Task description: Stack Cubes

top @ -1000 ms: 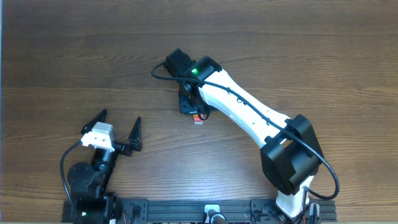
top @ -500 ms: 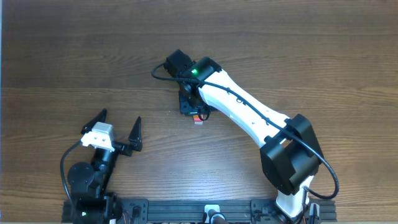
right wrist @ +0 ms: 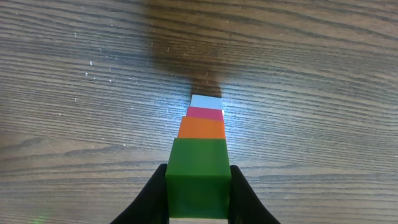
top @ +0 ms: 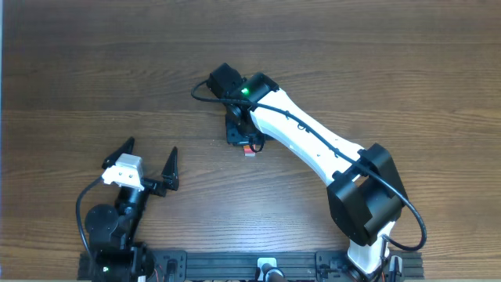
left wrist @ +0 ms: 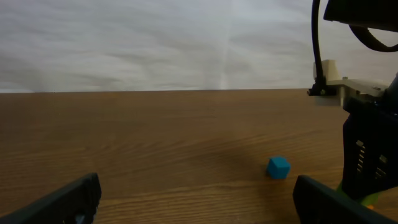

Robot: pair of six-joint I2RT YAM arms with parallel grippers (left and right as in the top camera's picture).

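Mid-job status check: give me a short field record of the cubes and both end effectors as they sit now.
stack, top down: green cube, orange cube, pink cube, white cube
right end effector: fingers closed on the green cube's sides
green resting on orange: cannot tell
loose cube: blue cube, alone on the wooden table
left end effector: open, empty, near its own base

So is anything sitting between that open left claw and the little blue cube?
Nothing visible. Bare table lies between the left gripper and the blue cube; the right gripper, shut on the green cube, stands beside that path, not across it.
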